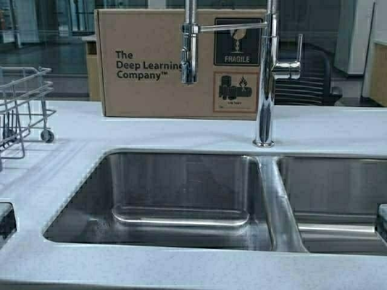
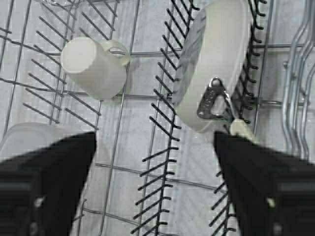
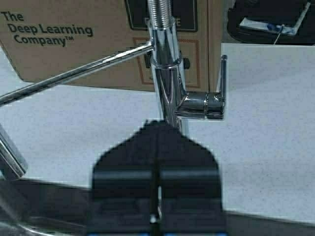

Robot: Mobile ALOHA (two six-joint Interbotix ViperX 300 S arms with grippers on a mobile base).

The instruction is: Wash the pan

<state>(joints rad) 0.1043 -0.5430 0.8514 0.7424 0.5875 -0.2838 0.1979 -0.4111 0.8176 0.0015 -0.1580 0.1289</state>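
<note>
L hand (image 2: pixel 156 187) open over pan (image 2: pixel 216 64)

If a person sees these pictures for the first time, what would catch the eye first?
Probably the tall chrome faucet standing behind the double steel sink, with a cardboard box behind it on the counter. In the left wrist view, the open left gripper hovers over a wire dish rack holding the pan on edge and a cup.

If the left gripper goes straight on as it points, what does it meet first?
Probably the pan, standing on edge in the dish rack; the open left gripper points slightly beside it, so possibly rack wires first.
</note>
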